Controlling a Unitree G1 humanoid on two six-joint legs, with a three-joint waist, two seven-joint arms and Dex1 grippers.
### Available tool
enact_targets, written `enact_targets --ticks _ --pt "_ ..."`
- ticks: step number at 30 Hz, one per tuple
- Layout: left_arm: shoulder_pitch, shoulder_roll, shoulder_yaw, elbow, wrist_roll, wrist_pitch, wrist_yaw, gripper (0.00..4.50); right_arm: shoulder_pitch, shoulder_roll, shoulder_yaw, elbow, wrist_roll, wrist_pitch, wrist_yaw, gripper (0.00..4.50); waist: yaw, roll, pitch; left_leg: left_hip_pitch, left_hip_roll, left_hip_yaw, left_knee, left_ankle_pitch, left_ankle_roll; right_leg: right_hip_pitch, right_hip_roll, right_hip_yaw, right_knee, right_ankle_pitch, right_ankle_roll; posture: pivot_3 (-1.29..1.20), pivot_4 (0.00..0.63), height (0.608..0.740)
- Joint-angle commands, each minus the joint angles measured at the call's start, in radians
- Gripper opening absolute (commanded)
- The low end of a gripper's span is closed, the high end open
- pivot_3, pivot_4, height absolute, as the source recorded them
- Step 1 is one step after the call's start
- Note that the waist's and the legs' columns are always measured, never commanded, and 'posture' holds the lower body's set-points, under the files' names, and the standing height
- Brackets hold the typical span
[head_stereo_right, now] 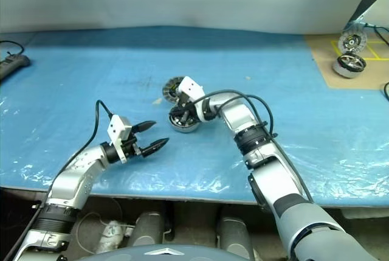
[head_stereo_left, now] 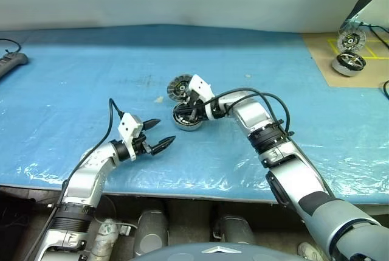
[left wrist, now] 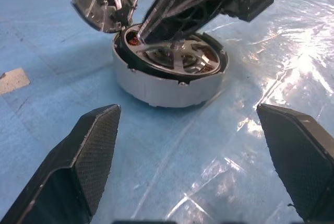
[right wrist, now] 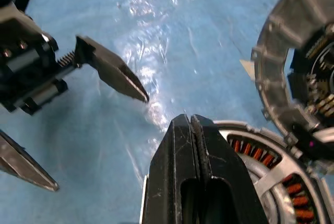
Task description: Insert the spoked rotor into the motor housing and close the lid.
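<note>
Two grippers work over the blue plastic-covered table (head_stereo_left: 73, 90). We note the left gripper (head_stereo_left: 159, 134) spread wide and holding nothing, hovering short of the parts. The right gripper (right wrist: 191, 130) has its fingers pressed together with nothing visibly between them, and its tips hang over the motor housing (left wrist: 167, 80).

The spoked rotor (left wrist: 175, 57) already sits inside the housing, spokes showing above the copper windings; whether it is fully down we cannot tell, as the right fingers cover part of it. The lid (head_stereo_left: 179, 87) stands tilted, leaning at the housing's edge at about eleven o'clock from it, inner face toward the housing.

Judgement: insertion is done or nearly so, and closing the lid remains.

Risks from here:
- closed fingertips catch a spoke and lift or cock the rotor as they draw away;
- the leaning lid gets knocked and slides off the housing, or falls face-down askew;
- the lid goes on over a rotor not seated, so it rides high;
- the housing skates on the slick plastic when pushed sideways, since nothing braces it.
</note>
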Motion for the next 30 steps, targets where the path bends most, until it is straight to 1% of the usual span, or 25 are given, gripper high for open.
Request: enact_targets --ticks 1,5,7,10,12,15,17,21,24,27,30 --pt "0.005 0.001 -0.002 -0.055 -0.007 0.015 0.011 4.5 -0.068 0.01 -0.053 0.05 0.028 -0.025 -0.006 0.02 -0.001 0.0 0.0 0.0 0.0 0.0 0.0 0.0 0.0 0.0 0.0 0.0 0.0 0.0 0.0 0.0 0.15 0.74" --pt "0.003 -0.001 -0.003 -0.059 -0.006 0.021 0.012 4.5 -0.108 0.026 -0.047 0.199 -0.036 -0.119 -0.091 0.02 -0.001 0.0 0.0 0.0 0.0 0.0 0.0 0.0 0.0 0.0 0.0 0.0 0.0 0.0 0.0 0.0 0.15 0.74" --pt "0.002 -0.001 -0.002 -0.049 -0.006 0.016 0.009 4.5 -0.095 0.017 0.006 0.235 -0.095 -0.19 -0.096 0.02 -0.001 0.0 0.0 0.0 0.0 0.0 0.0 0.0 0.0 0.0 0.0 0.0 0.0 0.0 0.0 0.0 0.15 0.74" --pt "0.001 -0.003 0.0 -0.035 -0.004 0.008 0.006 4.5 -0.062 0.008 0.054 0.248 -0.142 -0.251 -0.063 0.02 0.0 0.0 0.0 -0.001 0.0 0.0 0.0 0.0 0.0 0.0 0.0 0.0 0.0 0.0 0.0 0.0 0.15 0.74" --pt "0.008 -0.005 -0.002 -0.029 -0.002 -0.002 0.003 4.5 -0.052 0.014 0.065 0.276 -0.167 -0.265 -0.087 0.02 -0.002 0.0 0.0 -0.001 0.0 0.0 0.0 0.0 0.0 -0.001 0.0 0.0 0.0 0.0 0.0 0.0 0.15 0.74" --pt "0.015 -0.009 -0.004 -0.021 0.001 -0.013 0.001 4.5 -0.018 0.007 0.101 0.252 -0.198 -0.293 -0.065 0.02 -0.003 0.0 0.0 0.0 0.0 0.0 0.0 0.0 0.0 0.0 0.0 0.0 0.0 0.0 0.0 0.0 0.15 0.74" --pt "0.015 -0.011 -0.007 -0.013 0.003 -0.021 -0.001 4.5 -0.006 0.004 0.123 0.25 -0.234 -0.323 -0.086 0.02 -0.003 0.0 0.0 0.001 0.0 0.0 0.0 0.0 0.0 0.001 0.0 0.0 0.0 0.0 0.0 0.0 0.15 0.74" --pt "0.012 -0.013 -0.011 -0.014 0.002 -0.021 -0.001 4.5 0.006 0.016 0.062 0.173 -0.156 -0.28 -0.036 0.02 -0.002 0.0 0.0 0.002 0.0 0.0 0.0 0.0 0.0 0.002 0.0 0.0 0.0 0.0 0.0 0.0 0.15 0.74" --pt "0.003 -0.014 -0.01 -0.03 -0.006 -0.005 0.006 4.5 0.0 0.017 -0.039 0.072 -0.044 -0.216 0.0 0.02 -0.003 0.0 0.0 0.002 0.0 0.0 0.0 0.0 0.0 0.002 0.0 0.0 0.0 0.0 0.0 0.0 0.15 0.74" --pt "-0.008 -0.021 0.003 -0.032 -0.024 0.012 0.016 4.5 0.015 0.003 -0.087 -0.027 0.017 -0.159 0.017 0.02 -0.002 0.0 0.0 -0.001 0.0 0.0 0.0 0.0 0.0 -0.001 0.0 0.0 0.0 0.0 0.0 0.0 0.15 0.74" --pt "-0.029 -0.032 0.027 -0.027 -0.053 0.042 0.034 4.5 0.059 -0.022 -0.127 -0.14 0.059 -0.087 0.0 0.02 0.002 0.0 0.0 -0.001 0.0 0.0 0.0 0.0 0.0 -0.001 0.0 -0.001 0.0 0.0 0.0 0.0 0.15 0.74"
